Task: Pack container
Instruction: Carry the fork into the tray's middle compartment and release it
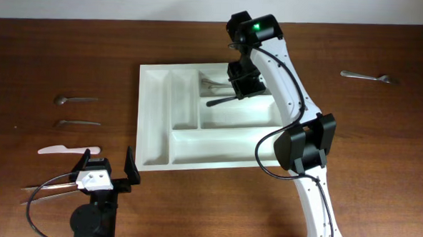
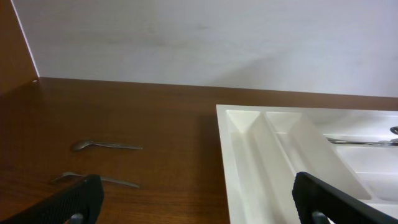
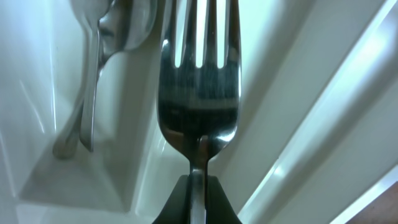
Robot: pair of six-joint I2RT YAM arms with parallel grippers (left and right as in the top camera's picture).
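Observation:
The container, a large white tray with compartments, lies mid-table; it also shows in the left wrist view. My right gripper hovers over its upper right compartments, shut on the neck of a steel fork, tines pointing away. Steel utensils lie in the compartment below it, also seen from overhead. My left gripper is open and empty near the tray's front left corner; its fingers frame bare table.
Left of the tray lie a spoon, another steel utensil, a white plastic knife and pale utensils by the left arm. A spoon lies at far right. The table's back edge meets a white wall.

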